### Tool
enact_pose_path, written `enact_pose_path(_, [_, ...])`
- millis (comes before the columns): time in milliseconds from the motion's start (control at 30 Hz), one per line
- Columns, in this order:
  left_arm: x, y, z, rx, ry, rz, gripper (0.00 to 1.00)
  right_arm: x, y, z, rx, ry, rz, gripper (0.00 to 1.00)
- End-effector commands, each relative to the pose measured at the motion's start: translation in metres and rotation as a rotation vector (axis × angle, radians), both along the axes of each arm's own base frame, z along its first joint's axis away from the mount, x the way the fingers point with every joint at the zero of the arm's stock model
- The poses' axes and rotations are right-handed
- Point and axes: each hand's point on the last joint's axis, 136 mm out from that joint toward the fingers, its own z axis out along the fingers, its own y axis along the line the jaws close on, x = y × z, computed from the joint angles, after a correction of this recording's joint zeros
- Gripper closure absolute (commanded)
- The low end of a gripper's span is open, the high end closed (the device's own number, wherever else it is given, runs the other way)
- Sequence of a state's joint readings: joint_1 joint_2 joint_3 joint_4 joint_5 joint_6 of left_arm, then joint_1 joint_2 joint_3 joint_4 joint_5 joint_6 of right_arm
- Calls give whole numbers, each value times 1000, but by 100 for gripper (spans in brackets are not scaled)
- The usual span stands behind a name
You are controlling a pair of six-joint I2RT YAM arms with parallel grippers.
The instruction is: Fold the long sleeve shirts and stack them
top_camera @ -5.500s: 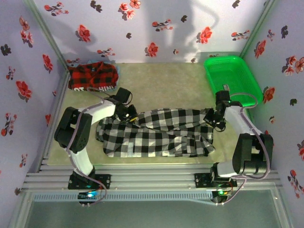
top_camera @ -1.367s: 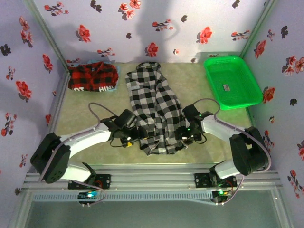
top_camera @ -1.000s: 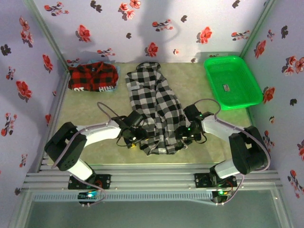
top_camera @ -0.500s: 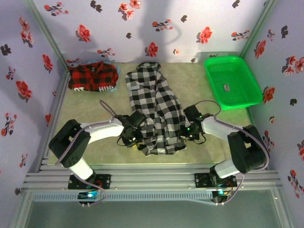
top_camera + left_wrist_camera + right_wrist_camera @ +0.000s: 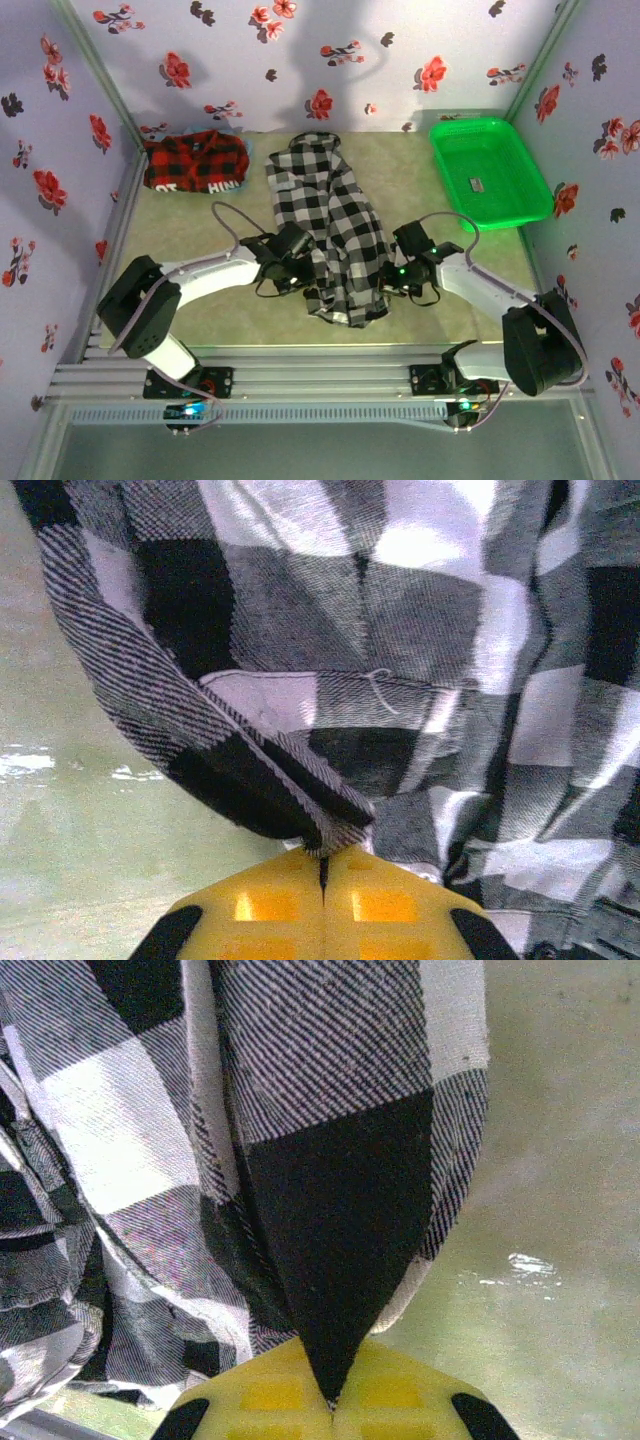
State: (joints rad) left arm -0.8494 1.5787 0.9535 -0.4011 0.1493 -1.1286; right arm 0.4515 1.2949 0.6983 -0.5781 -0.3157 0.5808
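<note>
Because your left hand [image 5: 296, 270] and right hand [image 5: 392, 277] each pinch tight on only a thin edge of the black-and-white checked shirt [image 5: 330, 215] lying ahead of them, uneven pulling could slip it free.

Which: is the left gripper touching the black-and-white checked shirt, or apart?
Touching. The left wrist view shows the left gripper pinching a fold of the black-and-white checked shirt.
</note>
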Motion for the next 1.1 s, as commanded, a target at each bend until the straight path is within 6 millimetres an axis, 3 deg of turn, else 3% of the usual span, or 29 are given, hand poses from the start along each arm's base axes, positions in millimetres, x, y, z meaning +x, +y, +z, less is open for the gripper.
enact_pose_path(0, [-2, 5, 24, -30, -52, -9, 100, -7, 0, 13, 5, 30, -20, 98])
enact_pose_path(133, [0, 21, 38, -58, -77, 42, 100, 2, 2, 28, 10, 2, -30, 99])
enact_pose_path(267, [15, 27, 55, -101, -114, 79, 100, 18, 6, 47, 12, -25, -25, 100])
enact_pose_path(567, [65, 36, 87, -182, -189, 163, 100, 79, 16, 82, 58, -67, -39, 100])
enact_pose_path(733, [85, 53, 91, -202, -203, 219, 100, 115, 15, 89, 77, -66, -46, 100])
enact_pose_path(1067, [107, 80, 80, -185, -196, 280, 100, 175, 15, 89, 100, -42, -50, 100])
